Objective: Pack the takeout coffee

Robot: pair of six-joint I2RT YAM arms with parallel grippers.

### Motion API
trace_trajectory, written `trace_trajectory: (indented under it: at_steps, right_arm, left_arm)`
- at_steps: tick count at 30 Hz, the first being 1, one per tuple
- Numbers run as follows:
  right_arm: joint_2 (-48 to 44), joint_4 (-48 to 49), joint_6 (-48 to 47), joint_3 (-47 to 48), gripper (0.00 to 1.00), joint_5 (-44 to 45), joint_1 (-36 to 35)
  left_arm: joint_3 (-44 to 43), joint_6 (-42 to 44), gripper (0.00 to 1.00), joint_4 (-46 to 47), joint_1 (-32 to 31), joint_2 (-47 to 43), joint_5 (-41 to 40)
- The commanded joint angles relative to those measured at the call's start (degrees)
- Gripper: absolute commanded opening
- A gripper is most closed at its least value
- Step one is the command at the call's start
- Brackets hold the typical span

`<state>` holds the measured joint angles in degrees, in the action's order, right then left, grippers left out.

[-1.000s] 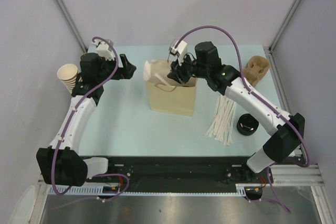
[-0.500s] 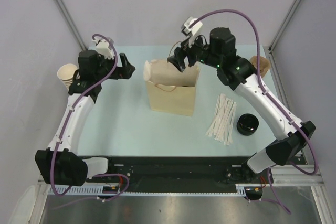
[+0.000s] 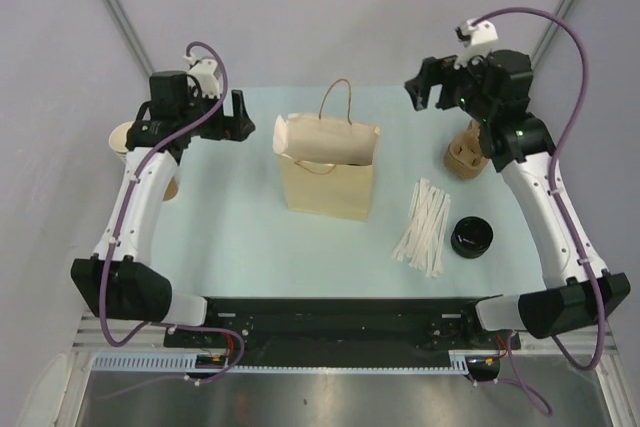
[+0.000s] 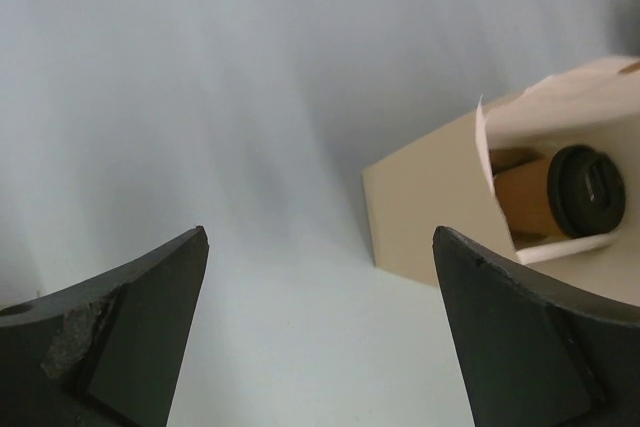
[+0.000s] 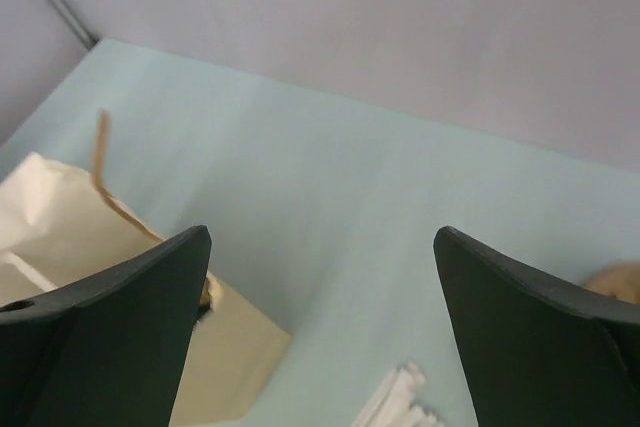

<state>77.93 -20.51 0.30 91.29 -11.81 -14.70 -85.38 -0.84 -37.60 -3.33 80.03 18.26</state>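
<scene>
The packing looks nearly done: the left wrist view looks into the open mouth of the brown paper bag [image 3: 328, 182] in the middle of the table [image 3: 230, 217], and inside it sits the tan paper cup [image 4: 525, 199] with a black lid [image 4: 588, 190] on it; whether the cup stands straight I cannot tell. The left gripper [image 3: 240, 117] hovers just left of the bag's top, fingers spread wide with nothing between them. The right gripper [image 3: 420, 87] is high over the far right of the table, well apart from the bag, its fingers also wide apart and empty. The moulded-pulp cup carrier tray [image 3: 466, 157] lies on the table to the right of the bag, outside it, far of the wooden stirrers [image 3: 424, 225] and the spare black lids [image 3: 471, 236]. If the tray is meant to go along, the next move probably falls to the right arm: drop onto the tray, take it by a wall, and lower it through the bag's mouth without tipping the cup
</scene>
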Motion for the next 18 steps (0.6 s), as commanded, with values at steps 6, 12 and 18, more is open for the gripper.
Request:
trace_trajectory:
  at_steps: [6,12,18]
  right_arm:
    - [-12.4,-11.7,3.2,-17.5,1.00,-0.1,8.8]
    - [-18.5,-13.5,3.0,-28.3,1.00,0.3,9.1]
    - [-21.6,-12.4,2.9,-32.5,1.00,0.3,9.1]
  left_arm:
    - [14.0,9.2,0.99,-4.8,0.4,-5.1,-0.6]
    - [24.5,11.8,1.00,-2.7,0.4,-7.7,-3.0]
    - [25.9,13.9,0.99,-1.9,0.4,-8.3,-3.5]
